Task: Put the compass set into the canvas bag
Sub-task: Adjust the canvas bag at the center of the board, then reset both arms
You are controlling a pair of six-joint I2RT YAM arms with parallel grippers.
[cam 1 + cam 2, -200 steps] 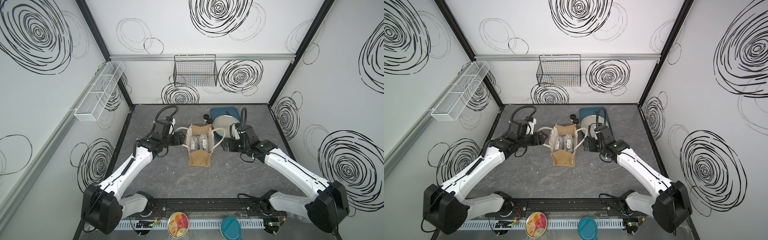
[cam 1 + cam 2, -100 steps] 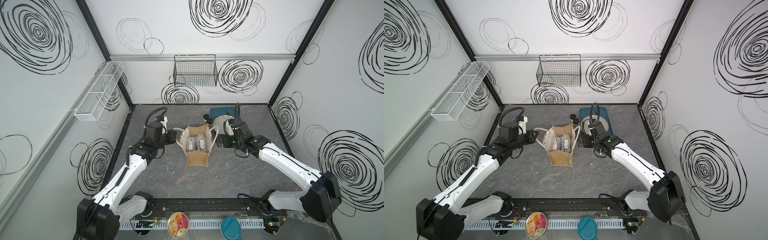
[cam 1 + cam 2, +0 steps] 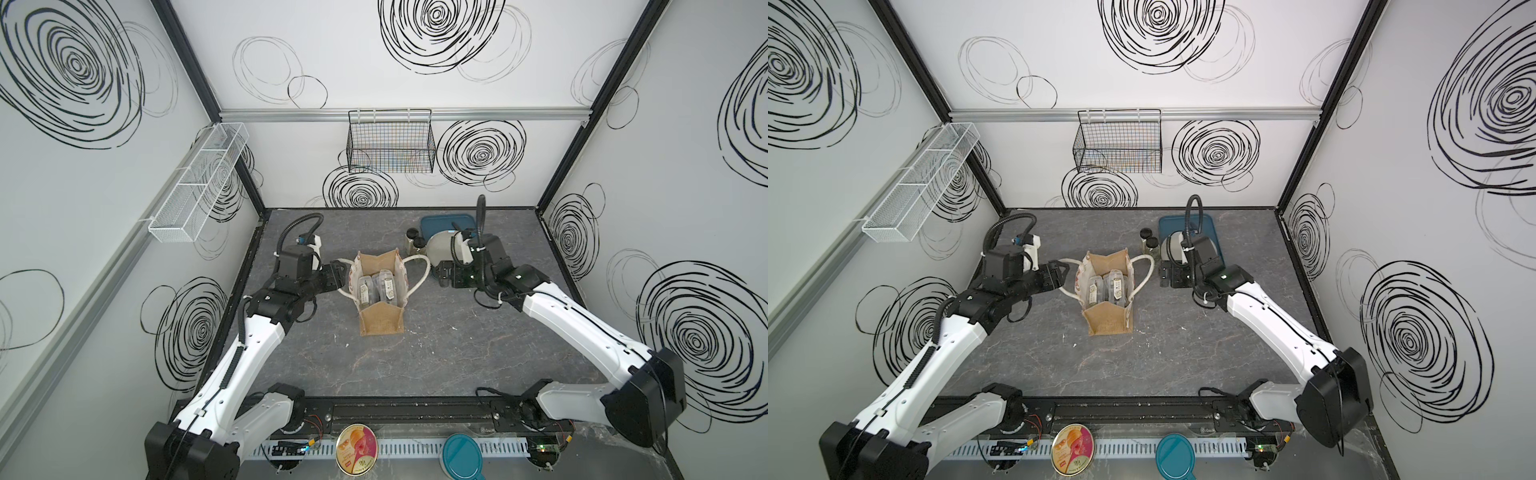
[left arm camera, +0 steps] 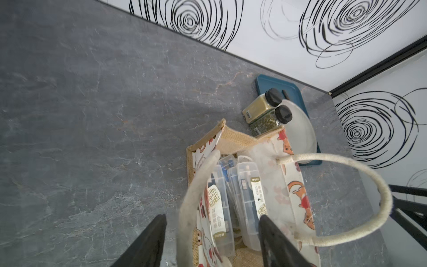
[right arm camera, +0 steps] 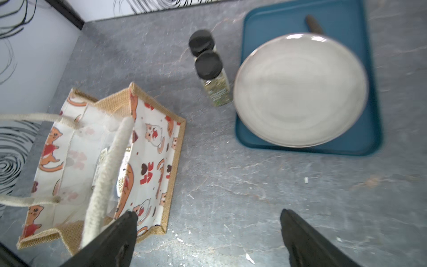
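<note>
The canvas bag (image 3: 381, 318) (image 3: 1108, 320) stands upright in mid-table with its mouth open. Two clear plastic cases of the compass set (image 3: 376, 286) (image 4: 231, 201) stand side by side inside it. My left gripper (image 3: 343, 272) (image 4: 211, 217) is open at the bag's left side. The left rope handle (image 4: 191, 196) runs loose between its fingers. My right gripper (image 3: 441, 274) (image 5: 208, 212) is open just right of the bag, over bare table. The right rope handle (image 5: 104, 173) lies beside one finger.
Behind the right gripper, a grey plate (image 5: 300, 90) lies on a blue tray (image 5: 369, 92), with two black-lidded spice jars (image 5: 212, 76) beside them. A wire basket (image 3: 390, 141) hangs on the back wall and a mesh shelf (image 3: 195, 183) on the left wall.
The bag has shifted a little to the left. The left arm drew back leftward; its jaws now stand open around the handle. The right gripper moved slightly towards the bag.
</note>
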